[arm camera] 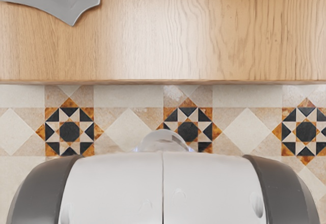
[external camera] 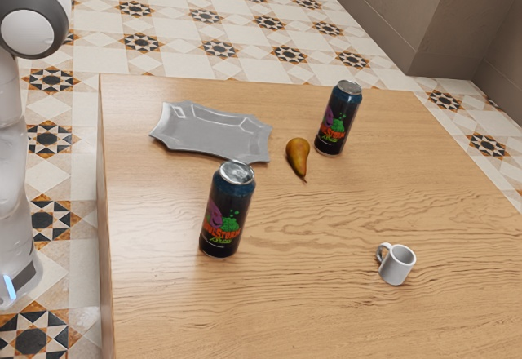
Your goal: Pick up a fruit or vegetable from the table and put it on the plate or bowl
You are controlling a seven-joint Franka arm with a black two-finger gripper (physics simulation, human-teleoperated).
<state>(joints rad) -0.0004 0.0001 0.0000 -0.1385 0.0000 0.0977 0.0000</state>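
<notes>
We saw the pear (external camera: 298,156) lying on its side on the wooden table (external camera: 326,294), just beside the grey plate (external camera: 210,130), on its exterior-view right, and between it and the far can (external camera: 338,117). A second can (external camera: 227,209) stood nearer the camera, and a white mug (external camera: 396,263) sat well apart from the others. Our arm (external camera: 20,130) rose at the exterior view's left, off the table. We could not tell whether our pincer was open or closed.
</notes>
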